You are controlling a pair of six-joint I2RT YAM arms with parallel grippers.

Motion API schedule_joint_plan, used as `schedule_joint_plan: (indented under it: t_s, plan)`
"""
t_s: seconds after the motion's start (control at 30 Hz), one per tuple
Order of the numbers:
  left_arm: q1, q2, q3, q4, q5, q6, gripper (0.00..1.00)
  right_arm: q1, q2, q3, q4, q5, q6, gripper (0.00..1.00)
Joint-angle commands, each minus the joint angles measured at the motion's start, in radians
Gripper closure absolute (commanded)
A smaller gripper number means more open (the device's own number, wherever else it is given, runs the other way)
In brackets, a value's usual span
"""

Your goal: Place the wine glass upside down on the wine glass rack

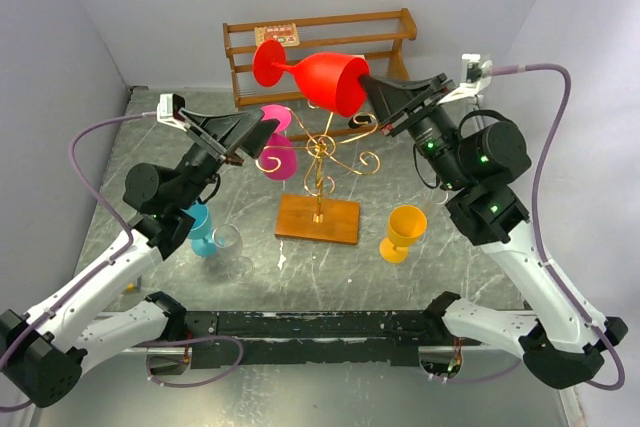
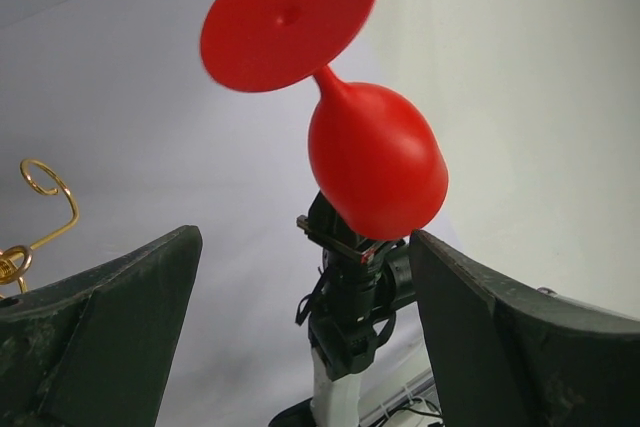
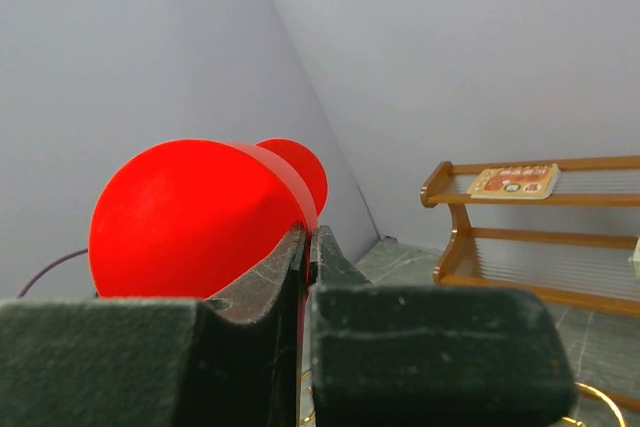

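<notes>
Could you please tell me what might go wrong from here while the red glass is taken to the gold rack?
1. The right gripper pinches only the rim of the red wine glass, held sideways in the air; it may pivot or slip.
2. The pink glass and the open left gripper sit close by the wine glass rack, so the glass might knock them.

Top cam sits high over the near edge of the desk (image 1: pixel 300 277), looking down across all of it. Left wrist cam tilts up past the left tool (image 2: pixel 303 237) at the glass (image 2: pixel 375 157). Right wrist cam is jammed right against that same glass, with the shelf (image 3: pixel 520 217) behind.
</notes>
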Motion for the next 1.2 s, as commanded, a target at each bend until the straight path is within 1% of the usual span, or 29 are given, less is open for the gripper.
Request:
schedule_joint_plan:
  t_s: [0.0, 0.1, 0.2, 0.3, 0.43, 0.6, 0.77, 0.9, 1.0, 1.17]
  plan:
    - [-0.009, -0.042, -0.032, 0.087, -0.062, -0.03, 0.05, 0.075, -0.006, -0.04, 0.066, 0.069, -0.093, 1.0]
    - [-0.009, -0.065, -0.047, 0.084, -0.085, -0.036, 0.05, 0.148, 0.003, -0.067, 0.108, 0.101, -0.136, 1.0]
    - [-0.009, -0.088, -0.05, 0.065, -0.106, -0.04, 0.08, 0.247, 0.017, -0.082, 0.133, 0.168, -0.203, 1.0]
    - [-0.009, -0.11, -0.051, 0.058, -0.125, -0.013, 0.17, 0.347, 0.038, -0.085, 0.152, 0.241, -0.268, 1.0]
    - [-0.009, -0.148, -0.06, 0.022, -0.159, 0.008, 0.29, 0.415, 0.065, -0.079, 0.157, 0.244, -0.293, 1.0]
    - [-0.009, -0.201, -0.083, -0.036, -0.226, 0.004, 0.41, 0.441, 0.065, -0.095, 0.173, 0.199, -0.293, 1.0]
    - [-0.009, -0.239, -0.087, -0.073, -0.267, 0.027, 0.47, 0.445, 0.062, -0.103, 0.155, 0.138, -0.283, 1.0]
    - [-0.009, -0.248, -0.093, -0.051, -0.271, 0.031, 0.55, 0.447, 0.058, -0.117, 0.141, 0.042, -0.272, 1.0]
    - [-0.009, -0.246, -0.084, -0.06, -0.266, 0.035, 0.58, 0.447, 0.047, -0.137, 0.134, 0.005, -0.256, 1.0]
    - [-0.009, -0.23, -0.081, -0.052, -0.252, 0.022, 0.61, 0.447, 0.005, -0.184, 0.142, 0.004, -0.227, 1.0]
